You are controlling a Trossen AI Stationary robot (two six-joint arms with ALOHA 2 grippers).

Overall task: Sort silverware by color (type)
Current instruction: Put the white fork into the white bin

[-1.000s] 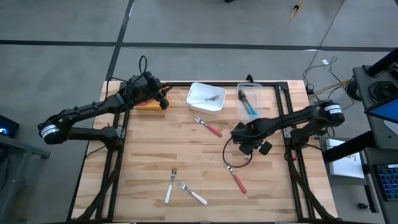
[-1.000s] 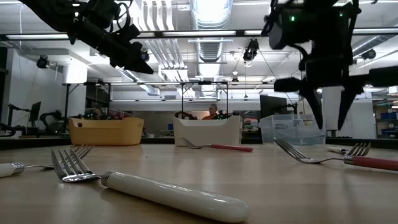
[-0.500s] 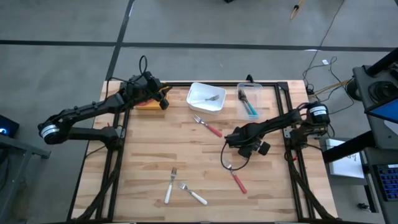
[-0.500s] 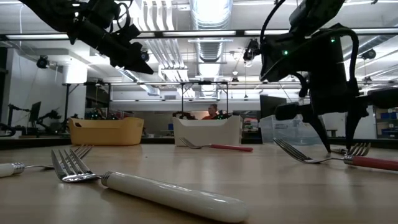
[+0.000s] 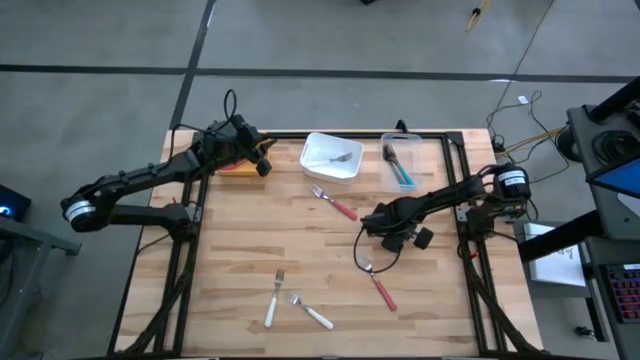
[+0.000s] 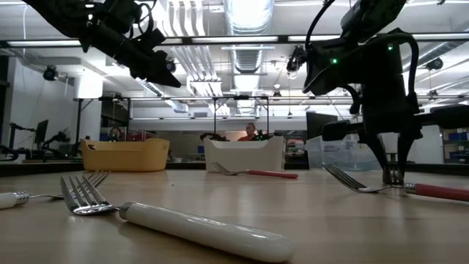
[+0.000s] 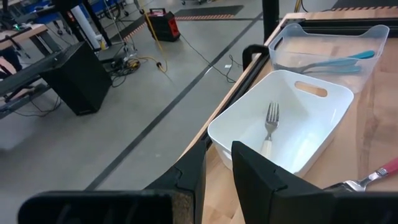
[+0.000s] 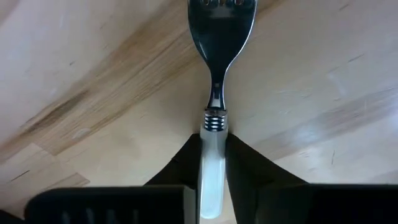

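A fork with a silver head and a pale, whitish handle [image 8: 212, 74] lies flat on the wooden table, and my right gripper [image 8: 212, 162] is shut on it. From above, the gripper [image 5: 390, 238] hides this fork. In the low view the fingers [image 6: 392, 176] reach down to the tabletop. A red-handled fork [image 5: 380, 287] lies just on the near side of it. My left gripper [image 7: 217, 168] hangs at the far left over the orange bin [image 5: 238, 167], its fingers slightly open with nothing between them. My right gripper pinches the fork's pale handle [image 8: 212, 140] between its two fingers, just behind the ribbed collar at the head end. The fingers point down from above and lie across the fork. The fork lies flat on the table with its head beyond the fingertips.
A white bin [image 5: 332, 157] holds one white-handled fork, and a clear bin [image 5: 400, 160] holds teal-handled ones. Another red-handled fork [image 5: 335, 203] lies mid-table. Two white-handled forks [image 5: 272, 300] [image 5: 312, 314] lie toward the near edge.
My right gripper has come down to the tabletop, shifting a little toward the table's left. Its fingers stood partly open and have shut on the fork's handle. The fork stays on the table.
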